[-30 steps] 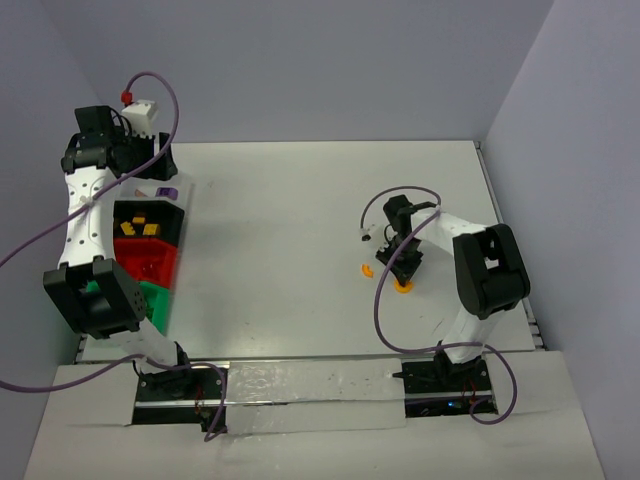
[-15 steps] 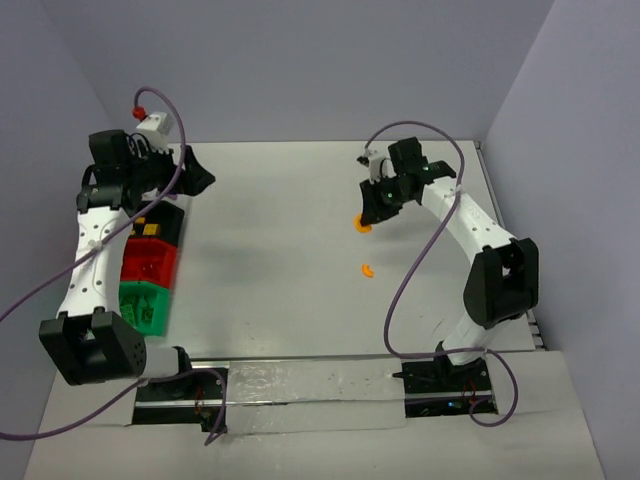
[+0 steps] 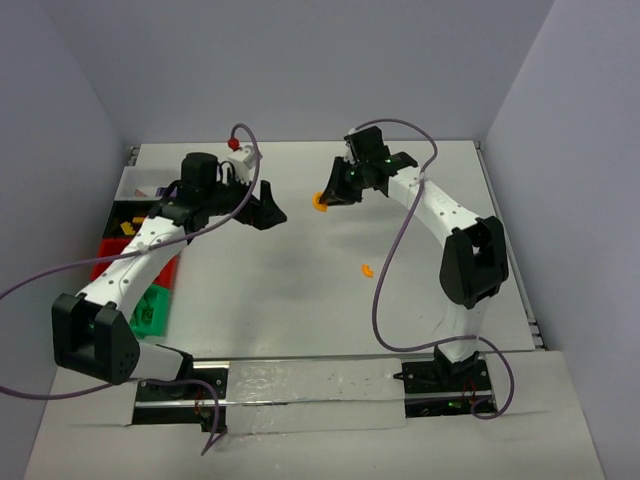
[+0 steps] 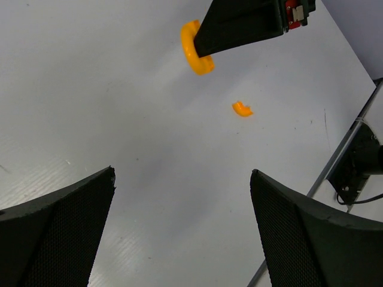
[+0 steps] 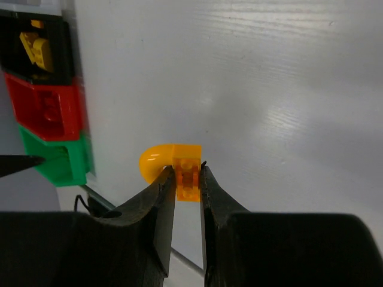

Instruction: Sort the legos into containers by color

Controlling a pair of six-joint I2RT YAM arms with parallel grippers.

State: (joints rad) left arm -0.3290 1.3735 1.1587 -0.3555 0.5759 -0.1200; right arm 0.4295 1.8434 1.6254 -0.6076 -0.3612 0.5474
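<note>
No readable text

No word, number, brand or sign can be read in any view. A small red patch (image 4: 292,8) is seen on the body of the right gripper (image 4: 202,49), at the end away from its tips. No characters can be made out on it.
</note>
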